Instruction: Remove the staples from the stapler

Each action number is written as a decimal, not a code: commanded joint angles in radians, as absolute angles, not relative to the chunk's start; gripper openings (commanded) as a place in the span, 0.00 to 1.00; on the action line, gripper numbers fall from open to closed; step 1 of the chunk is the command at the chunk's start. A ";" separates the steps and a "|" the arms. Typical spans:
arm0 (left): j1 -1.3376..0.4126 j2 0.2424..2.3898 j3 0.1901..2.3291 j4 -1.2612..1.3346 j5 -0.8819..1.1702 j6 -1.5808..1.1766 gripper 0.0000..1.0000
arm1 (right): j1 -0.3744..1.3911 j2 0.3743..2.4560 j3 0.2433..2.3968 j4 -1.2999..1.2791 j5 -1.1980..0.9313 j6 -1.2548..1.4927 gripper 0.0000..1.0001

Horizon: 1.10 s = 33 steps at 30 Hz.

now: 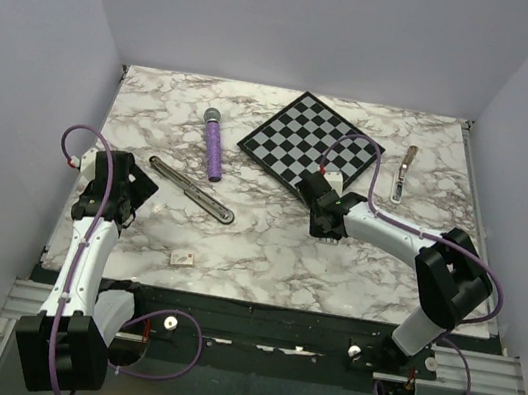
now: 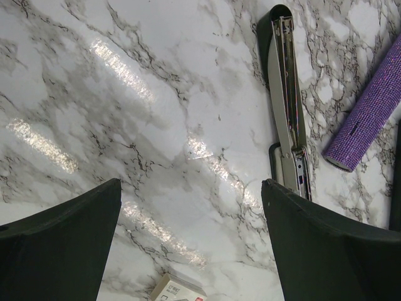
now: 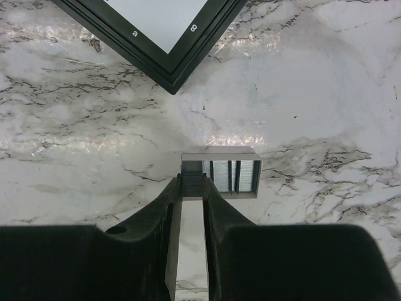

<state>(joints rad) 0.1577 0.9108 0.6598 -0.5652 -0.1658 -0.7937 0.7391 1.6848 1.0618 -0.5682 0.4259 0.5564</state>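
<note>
The stapler [image 1: 191, 190] lies flat and opened out on the marble table, slim, black and silver; in the left wrist view the stapler [image 2: 287, 106] shows its metal channel facing up. My left gripper [image 1: 142, 189] hovers just left of it, open [image 2: 191, 251], with only bare table between its fingers. My right gripper [image 1: 325, 224] is near the chessboard's front corner. In the right wrist view it is shut [image 3: 192, 182] on a grey strip of staples [image 3: 192, 175] at the left end of a small open staple box [image 3: 235, 174] holding several more strips.
A purple glittery cylinder [image 1: 213, 145] lies beyond the stapler, its end close to it [image 2: 369, 119]. A chessboard [image 1: 311, 145] sits at the back centre, its corner [image 3: 169, 63] ahead of my right fingers. A silver-tan metal bar [image 1: 405, 173] lies far right. A small cardboard box [image 1: 182, 259] rests near the front edge.
</note>
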 commanded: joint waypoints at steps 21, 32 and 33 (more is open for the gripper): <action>0.163 0.916 0.669 -0.566 -0.178 -0.778 0.99 | 0.735 1.698 1.040 -0.535 0.417 0.560 0.26; 0.163 0.920 0.670 -0.565 -0.173 -0.779 0.99 | 0.735 1.700 1.035 -0.545 0.416 0.568 0.26; 0.164 0.920 0.670 -0.566 -0.176 -0.779 0.99 | 0.735 1.701 1.037 -0.545 0.416 0.568 0.26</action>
<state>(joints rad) 0.1577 0.9169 0.6598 -0.5648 -0.1658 -0.7898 0.7383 1.6882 1.0428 -0.5549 0.4225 0.5568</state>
